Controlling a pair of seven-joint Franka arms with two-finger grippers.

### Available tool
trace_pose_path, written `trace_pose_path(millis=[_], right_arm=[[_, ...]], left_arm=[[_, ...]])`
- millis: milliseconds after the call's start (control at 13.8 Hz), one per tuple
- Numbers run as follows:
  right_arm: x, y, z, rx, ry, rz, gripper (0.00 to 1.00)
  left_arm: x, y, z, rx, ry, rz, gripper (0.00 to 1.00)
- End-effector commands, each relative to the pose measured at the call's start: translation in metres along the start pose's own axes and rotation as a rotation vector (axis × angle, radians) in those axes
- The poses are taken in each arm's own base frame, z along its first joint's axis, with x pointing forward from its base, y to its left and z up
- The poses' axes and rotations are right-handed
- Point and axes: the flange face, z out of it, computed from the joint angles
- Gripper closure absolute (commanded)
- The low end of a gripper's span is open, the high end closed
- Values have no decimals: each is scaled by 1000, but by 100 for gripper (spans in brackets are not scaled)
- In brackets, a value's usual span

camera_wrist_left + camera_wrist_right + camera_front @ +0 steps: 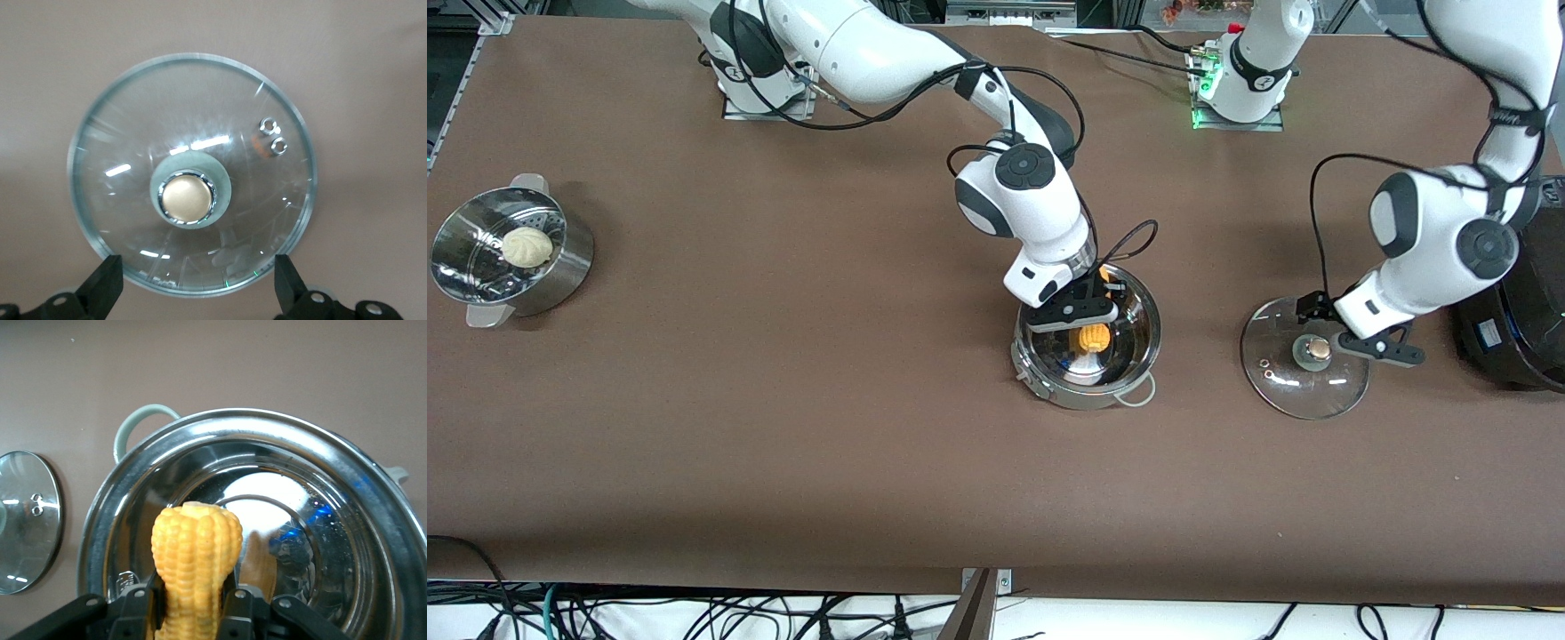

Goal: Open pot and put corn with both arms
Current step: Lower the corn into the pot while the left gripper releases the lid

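The steel pot (1149, 342) stands open mid-table, its inside bare and shiny (267, 420). Over it hangs the yellow corn (1094, 337), roughly level, with my right gripper (1087, 322) shut on its middle part (197, 553); the two jaws press its sides (195, 607). The glass lid (1305, 357) lies flat on the table beside the pot, toward the left arm's end, knob (187, 197) up. My left gripper (1347, 329) hovers just above the lid, open, its fingers (103, 283) wide apart and clear of the knob (195, 273).
A perforated steamer bowl (480, 284) with a white bun (527, 246) sits at the right arm's end of the table. A big black cooker (1520, 329) stands at the left arm's end, close to the lid. The pot's whitish handle (1138, 396) points toward the front camera.
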Motion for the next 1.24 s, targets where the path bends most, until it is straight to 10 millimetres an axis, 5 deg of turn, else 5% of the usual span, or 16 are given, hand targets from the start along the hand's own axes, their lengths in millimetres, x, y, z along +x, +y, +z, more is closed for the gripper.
trace_pose_path(millis=[0,145,218,363,654,872,1017,1162], right_arm=[[1,1,8,5,21,-2,96],[-2,9,22,9,24,-2,89],[-3,11,25,6,22,-2,77],[-5,12,27,-1,18,-3,0],[-7,8,24,-4,13,-5,0],[-6,8,19,-32,-8,-5,0],[-5,8,6,-77,-43,-7,0],[13,1,-40,-93,-45,-6,0]], left_arm=[[-17,5,-68,-6,94,0,0],[-29,3,-116,-4,111,3,0],[-30,2,-139,0,131,4,0],[-30,-7,-177,0,143,-9,0],[-32,-9,-248,-11,59,-44,0],[-36,7,-294,22,-16,-80,0],[-41,13,-321,16,-36,-79,0],[-39,24,-339,17,-40,-88,0]])
